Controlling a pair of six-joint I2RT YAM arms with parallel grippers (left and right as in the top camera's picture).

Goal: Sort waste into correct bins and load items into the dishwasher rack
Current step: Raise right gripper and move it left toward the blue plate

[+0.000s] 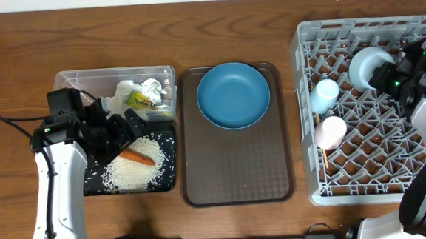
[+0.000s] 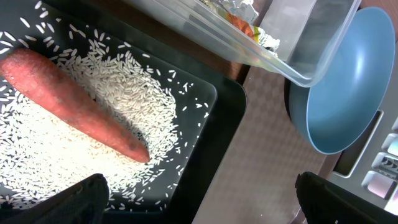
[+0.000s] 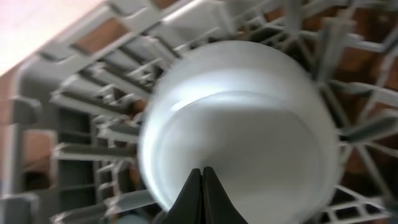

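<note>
With the right fingers (image 3: 196,196) shut and empty over the white bowl (image 1: 365,66) in the rack (image 1: 366,196) at right, and the left fingers (image 2: 68,202) wide above the carrot (image 1: 137,157) in the black bin (image 1: 91,185), the centre-frame blue plate (image 1: 233,94) probably needs racking next.

Overhead looking straight down on whole table (image 1: 215,30); left wrist viewing black bin (image 2: 221,124) close, obliquely; right wrist peering close into white bowl (image 3: 242,124); overhead sharing both

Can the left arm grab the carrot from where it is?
Probably yes. The carrot lies bare on the rice in the black bin, and the left arm's open fingers hang just above it with nothing between.
</note>
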